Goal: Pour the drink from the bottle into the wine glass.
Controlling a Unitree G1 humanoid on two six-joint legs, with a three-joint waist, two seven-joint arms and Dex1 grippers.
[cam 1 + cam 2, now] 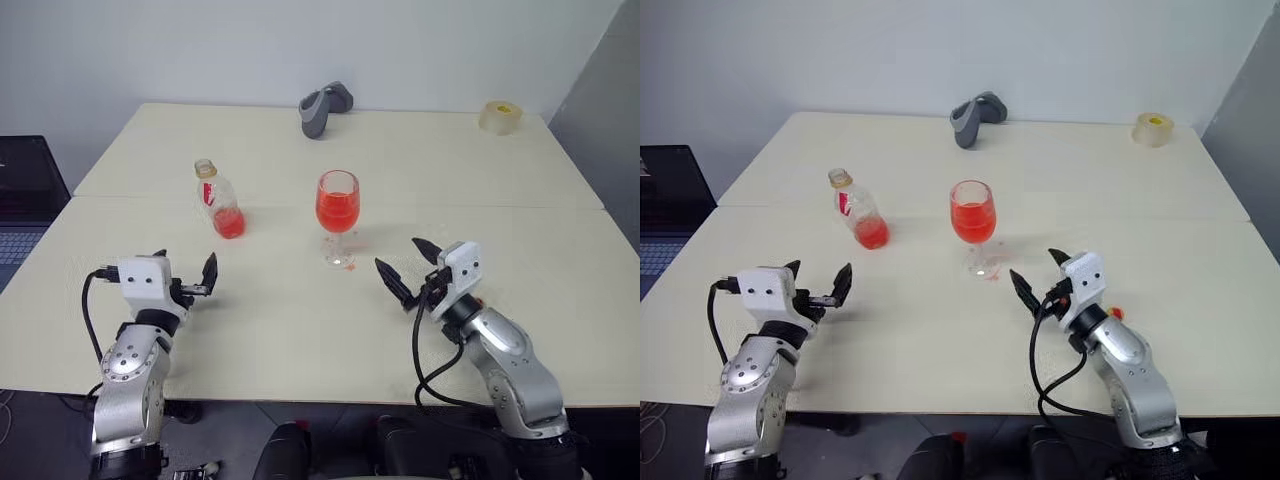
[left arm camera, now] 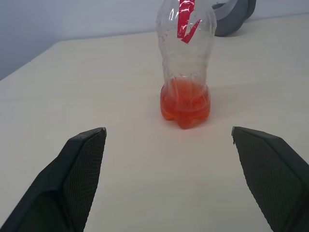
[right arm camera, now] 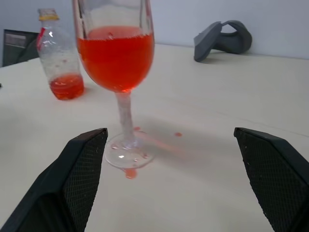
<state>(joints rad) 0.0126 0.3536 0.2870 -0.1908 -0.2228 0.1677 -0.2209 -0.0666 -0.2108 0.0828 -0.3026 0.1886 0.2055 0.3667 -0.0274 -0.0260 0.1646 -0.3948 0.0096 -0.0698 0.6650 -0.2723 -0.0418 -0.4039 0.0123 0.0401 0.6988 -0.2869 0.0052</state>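
The table (image 1: 300, 330) is a pale cream surface made of two panels joined along a seam that runs side to side behind the wine glass. A dark laptop (image 1: 25, 200) sits off the table's left edge, at 9 o'clock from the bottle. A grey curved object (image 1: 324, 107) lies near the far edge, at 12 o'clock from the wine glass, and a roll of tape (image 1: 500, 116) rests at the far right corner, at roughly 1 o'clock. The left gripper (image 1: 185, 272) hovers over the near left part of the table with its jaws spread wide and nothing between them; the bottle stands at its 12 o'clock, well apart, with bare table in between. The right gripper (image 1: 410, 268) hovers over the near right part, jaws likewise spread wide and empty, with the wine glass at about its 11 o'clock, near but not touching. The wine glass (image 1: 338, 218) stands upright near the table's centre, its bowl more than half full of the drink (image 3: 116, 58). The bottle (image 1: 220, 200) stands upright at 9 o'clock from the glass, apart from it, uncapped, with a shallow red remainder at its base. Small red spill drops (image 3: 145, 145) lie on the table around the glass foot.
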